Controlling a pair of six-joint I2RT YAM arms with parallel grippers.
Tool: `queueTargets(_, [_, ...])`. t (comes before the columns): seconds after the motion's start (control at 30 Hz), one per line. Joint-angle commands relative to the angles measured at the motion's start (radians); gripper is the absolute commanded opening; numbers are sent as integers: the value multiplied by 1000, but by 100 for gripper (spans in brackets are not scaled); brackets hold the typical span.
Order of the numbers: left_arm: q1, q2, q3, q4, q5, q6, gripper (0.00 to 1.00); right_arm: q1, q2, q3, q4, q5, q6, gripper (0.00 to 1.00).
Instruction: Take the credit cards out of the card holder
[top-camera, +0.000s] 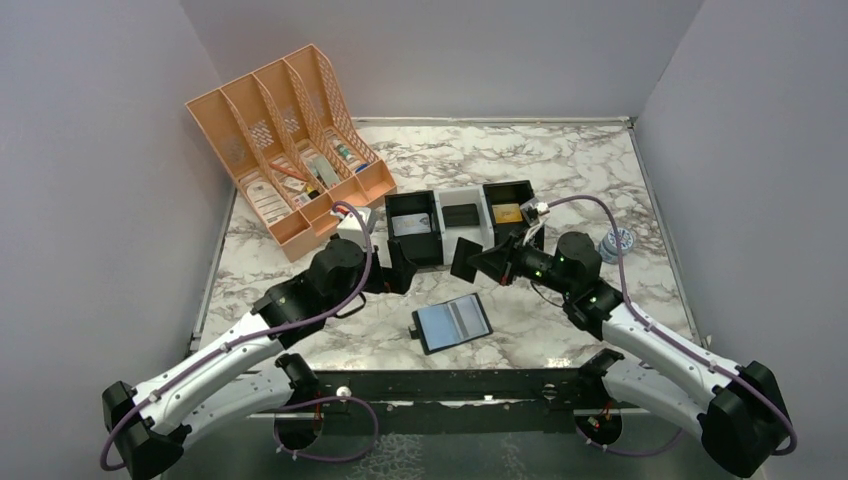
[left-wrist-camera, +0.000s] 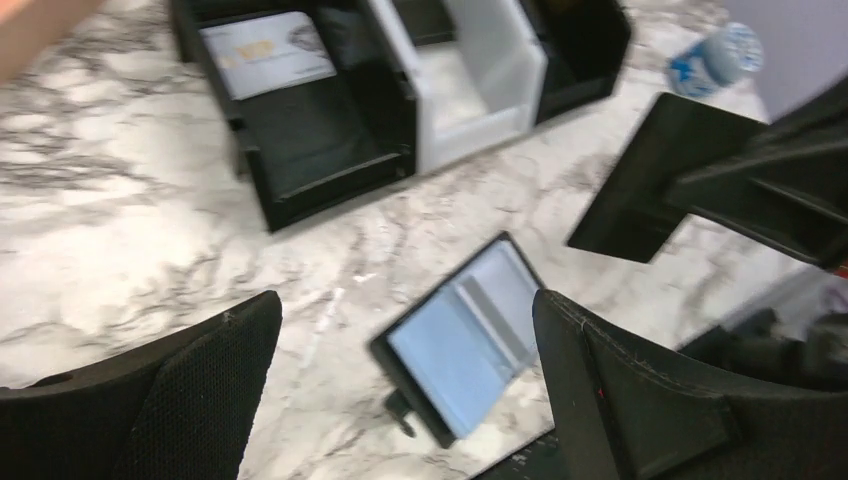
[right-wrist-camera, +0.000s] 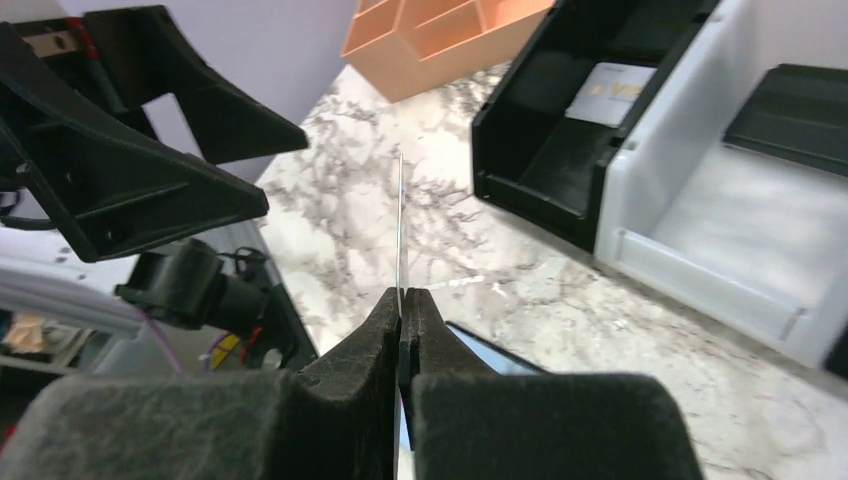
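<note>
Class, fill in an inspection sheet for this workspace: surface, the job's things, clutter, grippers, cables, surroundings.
Surface: marble table, no spills seen.
Job's things: card holder lies open on the table, lining up; dark credit card pinched in the right gripper; tray holds one card per compartment.
Clutter: orange file rack with stationery; small clear bottle.
Grippers: left gripper open, empty; right shut on the card.
Cables: purple cables along both arms, none across the holder.
Surroundings: plain grey walls on three sides.
</note>
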Motion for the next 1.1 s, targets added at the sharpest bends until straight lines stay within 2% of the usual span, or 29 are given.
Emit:
queueTargets(0.0, [23,76,125,-254,-226,73,99,1,-14,55,-134,131,-110,1])
queueTargets(0.23, [169,123,273,-369,-255,212,99,2,-8,108,-210,227,-175,1])
queueTargets(0.37, [330,101,246,-354,-193,239,99,2,5,141,-238,285,-212,1])
queueTargets(0.47, [402,79,169,-321,-171,196,99,1,31,173,-268,328,-242,1])
queueTargets(0.53, [406,56,112,-297,-186,178,99,1,51,196,-281,340,-272,1])
queueTargets(0.8, [407,-52,57,-265,-178,161,99,1,154,268,-290,394,-342,1])
queueTargets(1.07, [407,-41,51,-267,-160,166,99,2,287,365,-289,406,-403,1])
